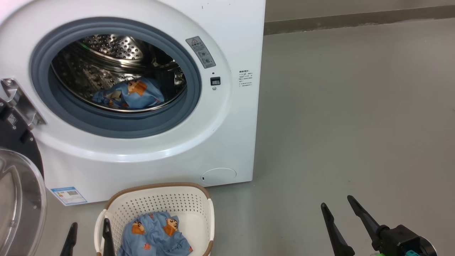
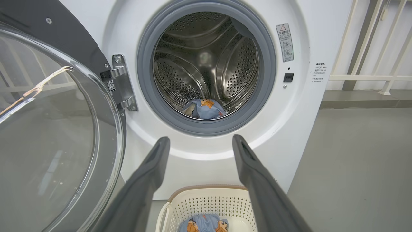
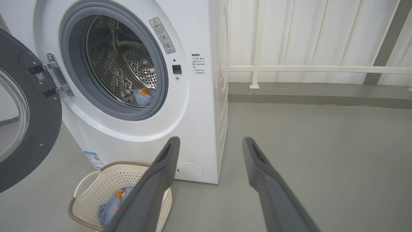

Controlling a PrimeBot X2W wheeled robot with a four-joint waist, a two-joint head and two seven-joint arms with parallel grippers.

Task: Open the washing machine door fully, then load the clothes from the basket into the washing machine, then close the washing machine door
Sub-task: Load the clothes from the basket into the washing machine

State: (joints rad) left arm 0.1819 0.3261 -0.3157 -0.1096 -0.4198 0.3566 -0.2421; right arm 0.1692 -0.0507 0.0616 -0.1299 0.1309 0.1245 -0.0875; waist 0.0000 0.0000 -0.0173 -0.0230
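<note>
The door (image 1: 21, 199) stands wide — bare floor (image 1: 355, 124) around right gripper (image 1: 336, 200).

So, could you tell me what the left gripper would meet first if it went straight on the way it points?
Probably the big white front-loading washing machine: the left gripper aims at the lower lip of its grey-blue rubber door seal, though depth is unclear.

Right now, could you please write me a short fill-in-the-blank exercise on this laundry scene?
The washing machine door stands ____.
One blue garment lies inside the steel ____.
The second garment sits in the cream ____ on the floor.
The left end effector and the right end effector each grip ____.
Missing words: open; drum; basket; nothing.
</note>
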